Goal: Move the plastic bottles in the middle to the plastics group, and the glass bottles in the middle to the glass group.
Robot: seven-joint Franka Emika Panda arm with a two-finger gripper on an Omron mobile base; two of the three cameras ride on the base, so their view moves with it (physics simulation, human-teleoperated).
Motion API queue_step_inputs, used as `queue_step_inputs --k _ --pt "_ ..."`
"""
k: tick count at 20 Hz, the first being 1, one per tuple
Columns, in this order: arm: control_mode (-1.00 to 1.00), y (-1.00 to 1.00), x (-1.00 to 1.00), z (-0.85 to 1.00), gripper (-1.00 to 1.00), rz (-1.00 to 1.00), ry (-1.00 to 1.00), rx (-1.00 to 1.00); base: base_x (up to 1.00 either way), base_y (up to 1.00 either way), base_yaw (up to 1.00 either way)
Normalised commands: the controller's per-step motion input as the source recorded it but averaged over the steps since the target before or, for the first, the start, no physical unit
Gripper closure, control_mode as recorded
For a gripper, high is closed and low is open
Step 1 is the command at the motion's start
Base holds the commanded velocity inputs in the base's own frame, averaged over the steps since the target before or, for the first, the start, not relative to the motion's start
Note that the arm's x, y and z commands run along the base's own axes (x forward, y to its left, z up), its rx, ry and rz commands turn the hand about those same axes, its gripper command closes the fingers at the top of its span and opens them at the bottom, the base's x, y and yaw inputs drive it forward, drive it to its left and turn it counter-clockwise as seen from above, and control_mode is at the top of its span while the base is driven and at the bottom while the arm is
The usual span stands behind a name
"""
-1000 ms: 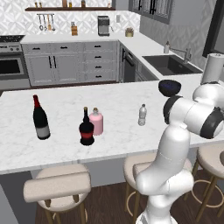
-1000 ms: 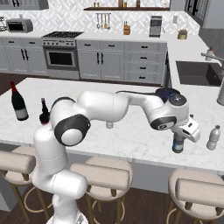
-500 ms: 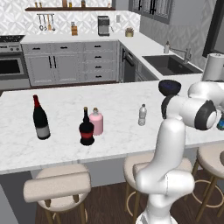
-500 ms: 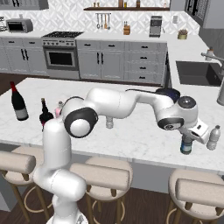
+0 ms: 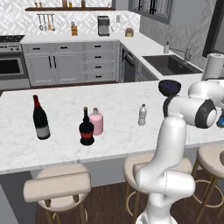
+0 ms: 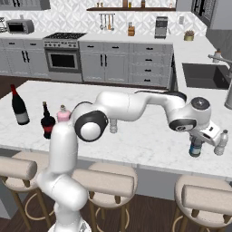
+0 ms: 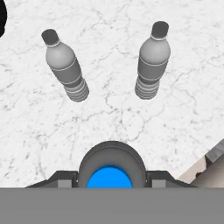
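Blue-capped bottle at the right end of the marble tabletop.

In the hand view the hand brackets the dark blue-capped bottle, a finger on each side; contact cannot be told. Beyond it stand two clear bottles apart. The right base view shows the blue-capped bottle just beside one clear bottle. Farther left, the left base view shows another clear bottle, the pink bottle, the red-labelled bottle and the wine bottle.

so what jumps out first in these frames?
The arm stretched far right over the island, its gripper around a blue-capped bottle by the counter's front edge. Beside it stands a clear bottle. At the other end: wine bottle, red-labelled bottle, pink bottle.
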Motion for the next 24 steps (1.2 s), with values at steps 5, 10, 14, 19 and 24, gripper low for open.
queue_step_inputs --k 5,10,14,19,24 --pt "-1.00 0.00 0.05 -0.22 1.00 0.00 0.00 0.00 0.00 0.00 0.00" --pt "-1.00 0.00 0.01 -0.55 1.00 0.00 0.00 0.00 0.00 0.00 0.00" --pt "-1.00 0.00 0.06 -0.48 1.00 0.00 0.00 0.00 0.00 0.00 0.00" --pt "-1.00 0.00 0.16 -0.08 1.00 0.00 0.00 0.00 0.00 0.00 0.00" --pt "-1.00 -0.11 0.61 0.00 1.00 0.00 0.00 0.00 0.00 0.00 0.00"
